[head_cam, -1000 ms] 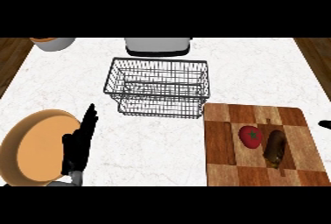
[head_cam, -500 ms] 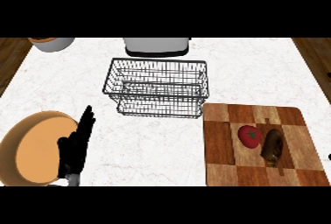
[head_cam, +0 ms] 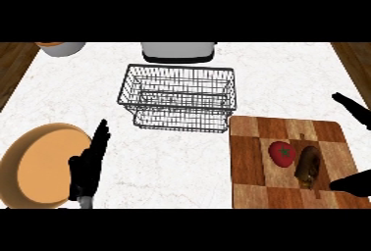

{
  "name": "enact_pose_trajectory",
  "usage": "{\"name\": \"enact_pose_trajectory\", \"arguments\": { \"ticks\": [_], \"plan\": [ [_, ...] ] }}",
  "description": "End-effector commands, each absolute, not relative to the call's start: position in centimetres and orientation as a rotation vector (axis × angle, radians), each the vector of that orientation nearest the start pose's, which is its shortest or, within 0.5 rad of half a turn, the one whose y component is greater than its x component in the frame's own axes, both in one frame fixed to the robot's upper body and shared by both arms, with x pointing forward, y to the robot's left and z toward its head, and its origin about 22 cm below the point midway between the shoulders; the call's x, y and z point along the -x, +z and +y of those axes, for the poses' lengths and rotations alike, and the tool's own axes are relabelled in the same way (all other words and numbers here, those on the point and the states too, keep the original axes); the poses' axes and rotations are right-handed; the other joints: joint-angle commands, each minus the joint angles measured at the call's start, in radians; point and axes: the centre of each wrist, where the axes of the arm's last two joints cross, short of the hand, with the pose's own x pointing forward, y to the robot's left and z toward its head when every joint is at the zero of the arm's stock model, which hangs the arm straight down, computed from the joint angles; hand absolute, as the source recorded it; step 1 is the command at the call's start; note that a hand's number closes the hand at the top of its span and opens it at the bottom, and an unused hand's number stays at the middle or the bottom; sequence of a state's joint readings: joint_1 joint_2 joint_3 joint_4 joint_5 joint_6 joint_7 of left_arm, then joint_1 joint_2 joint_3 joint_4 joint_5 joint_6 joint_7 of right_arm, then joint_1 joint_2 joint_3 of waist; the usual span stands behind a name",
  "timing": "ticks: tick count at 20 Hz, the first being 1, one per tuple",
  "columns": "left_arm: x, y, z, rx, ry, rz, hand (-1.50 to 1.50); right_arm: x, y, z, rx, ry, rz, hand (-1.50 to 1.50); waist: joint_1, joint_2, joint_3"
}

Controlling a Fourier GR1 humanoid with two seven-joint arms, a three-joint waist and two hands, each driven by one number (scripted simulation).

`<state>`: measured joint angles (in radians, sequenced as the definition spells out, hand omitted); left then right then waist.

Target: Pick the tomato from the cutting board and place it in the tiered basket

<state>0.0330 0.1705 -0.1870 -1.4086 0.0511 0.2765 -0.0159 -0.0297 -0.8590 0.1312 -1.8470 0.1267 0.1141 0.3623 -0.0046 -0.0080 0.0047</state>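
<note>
In the head view, the right robot hand (head_cam: 354, 182) has just come in at the bench's right edge, fingers spread open around nothing, near the tomato (head_cam: 282, 152) on the board (head_cam: 253, 162). The grasp looks about to begin; the basket (head_cam: 179, 103) waits, and the left robot hand (head_cam: 90, 165) rests open.

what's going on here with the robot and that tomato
Nothing is held yet. The tomato lies on the cutting board, beside a brown object. The right robot hand shows at the view's right edge, fingers spread around the board's right side, not touching the tomato. The left robot hand rests open next to a round plate. The wire basket stands behind the board, with nothing visible inside.
</note>
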Motion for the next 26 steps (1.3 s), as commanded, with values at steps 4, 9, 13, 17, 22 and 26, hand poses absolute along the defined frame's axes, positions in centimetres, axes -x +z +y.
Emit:
{"name": "enact_pose_trajectory", "arguments": {
  "ticks": [4, 9, 13, 17, 22, 26],
  "plan": [
    [-21.4, -5.4, 25.7, -0.263, -0.034, -1.288, 0.0, -23.7, 12.3, -28.6, 0.805, 1.004, -1.192, -1.5, 0.02, 0.009, -0.006],
    [-21.5, -5.2, 24.4, -0.255, -0.039, -1.297, 0.0, -23.4, 10.3, -27.5, 0.847, 1.083, -1.04, -1.5, 0.012, 0.008, -0.005],
    [-20.7, -5.8, 24.4, -0.249, -0.035, -1.299, 0.0, -23.7, 7.8, -26.5, 0.812, 1.08, -1.015, -1.5, 0.01, 0.009, -0.005],
    [-22.3, -4.4, 23.8, -0.23, -0.022, -1.304, 0.0, -24.9, 9.6, -24.7, 0.773, 1.086, -1.037, -1.5, 0.007, 0.008, -0.005],
    [-21.0, -4.8, 25.4, -0.259, -0.038, -1.306, 0.0, -24.6, 8.9, -24.4, 0.811, 1.146, -0.919, -1.5, 0.009, 0.007, -0.005],
    [-21.5, -4.6, 25.6, -0.259, -0.019, -1.296, 0.0, -27.1, 7.8, -24.9, 0.815, 1.173, -0.821, -1.5, 0.015, 0.009, -0.005]
  ]
}}
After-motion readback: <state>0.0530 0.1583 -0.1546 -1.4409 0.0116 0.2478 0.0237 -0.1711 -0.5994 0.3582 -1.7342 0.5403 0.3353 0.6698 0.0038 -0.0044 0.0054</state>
